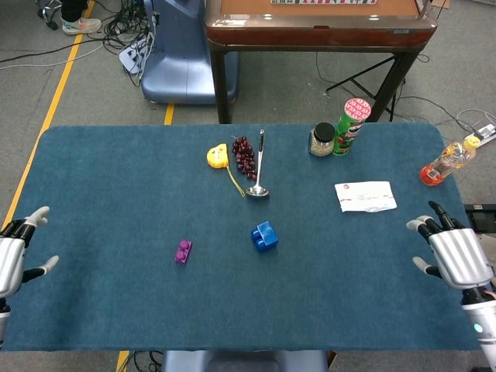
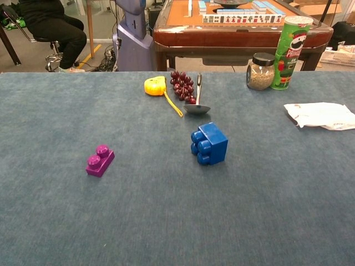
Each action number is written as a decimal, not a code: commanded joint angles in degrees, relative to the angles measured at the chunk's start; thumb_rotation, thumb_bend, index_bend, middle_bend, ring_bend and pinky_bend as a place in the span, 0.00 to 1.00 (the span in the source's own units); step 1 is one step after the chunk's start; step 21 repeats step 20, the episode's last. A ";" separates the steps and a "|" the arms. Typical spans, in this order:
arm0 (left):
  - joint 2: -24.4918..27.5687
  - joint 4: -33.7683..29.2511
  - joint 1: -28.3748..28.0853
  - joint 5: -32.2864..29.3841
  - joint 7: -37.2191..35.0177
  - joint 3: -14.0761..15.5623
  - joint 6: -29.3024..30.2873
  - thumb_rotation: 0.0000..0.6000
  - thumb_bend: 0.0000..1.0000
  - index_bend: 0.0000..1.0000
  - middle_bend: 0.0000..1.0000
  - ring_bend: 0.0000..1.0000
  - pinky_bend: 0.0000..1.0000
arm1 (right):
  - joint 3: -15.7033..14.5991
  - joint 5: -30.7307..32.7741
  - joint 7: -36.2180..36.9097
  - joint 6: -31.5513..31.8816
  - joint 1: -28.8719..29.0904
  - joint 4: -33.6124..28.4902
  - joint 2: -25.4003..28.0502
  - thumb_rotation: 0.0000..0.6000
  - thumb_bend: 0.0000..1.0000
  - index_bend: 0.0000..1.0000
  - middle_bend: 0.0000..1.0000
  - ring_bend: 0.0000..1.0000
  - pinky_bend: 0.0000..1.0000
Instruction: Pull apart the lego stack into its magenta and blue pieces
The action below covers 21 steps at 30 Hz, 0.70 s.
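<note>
The magenta lego piece (image 1: 183, 251) (image 2: 100, 160) lies alone on the blue table, left of centre. The blue lego piece (image 1: 264, 235) (image 2: 209, 143) rests on its side near the middle, apart from the magenta one. My left hand (image 1: 11, 259) hovers at the table's far left edge, fingers spread and holding nothing. My right hand (image 1: 453, 255) hangs at the far right edge, also spread and empty. Neither hand shows in the chest view.
At the back of the table lie a yellow tape measure (image 1: 218, 156), a bunch of dark grapes (image 1: 245, 155) and a metal spoon (image 1: 259, 170). A jar (image 1: 322, 140), a green chips can (image 1: 350, 126), a white packet (image 1: 365, 196) and an orange bottle (image 1: 446, 162) stand to the right.
</note>
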 commanded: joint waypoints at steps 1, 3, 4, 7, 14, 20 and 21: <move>-0.63 2.45 2.09 0.88 -1.19 0.37 1.40 1.00 0.03 0.21 0.33 0.33 0.62 | 0.01 0.47 0.55 2.10 -2.36 1.40 0.50 1.00 0.00 0.38 0.36 0.31 0.44; -0.93 3.29 3.16 1.03 -2.11 0.32 1.95 1.00 0.03 0.21 0.33 0.33 0.62 | 0.03 0.39 1.18 3.30 -3.57 1.78 0.72 1.00 0.00 0.38 0.36 0.31 0.44; -1.11 3.81 3.83 1.18 -2.65 0.26 2.34 1.00 0.03 0.21 0.33 0.33 0.62 | 0.04 0.26 1.65 4.10 -4.36 2.01 0.84 1.00 0.00 0.38 0.36 0.31 0.44; -1.83 5.15 5.30 1.45 -3.78 0.05 3.07 1.00 0.03 0.21 0.33 0.33 0.62 | -0.03 -0.21 2.75 5.72 -6.13 2.59 0.96 1.00 0.00 0.38 0.36 0.31 0.44; -2.27 6.99 6.99 1.50 -4.65 -0.55 2.13 1.00 0.03 0.21 0.33 0.33 0.62 | 0.05 -0.99 4.12 7.77 -9.03 3.35 0.99 1.00 0.00 0.33 0.36 0.31 0.44; -2.50 7.27 7.68 1.71 -5.14 -1.78 1.73 1.00 0.03 0.22 0.33 0.33 0.62 | 0.47 -0.67 5.37 7.69 -10.48 3.98 0.50 1.00 0.00 0.33 0.36 0.31 0.44; -2.50 7.27 7.68 1.71 -5.14 -1.78 1.73 1.00 0.03 0.22 0.33 0.33 0.62 | 0.47 -0.67 5.37 7.69 -10.48 3.98 0.50 1.00 0.00 0.33 0.36 0.31 0.44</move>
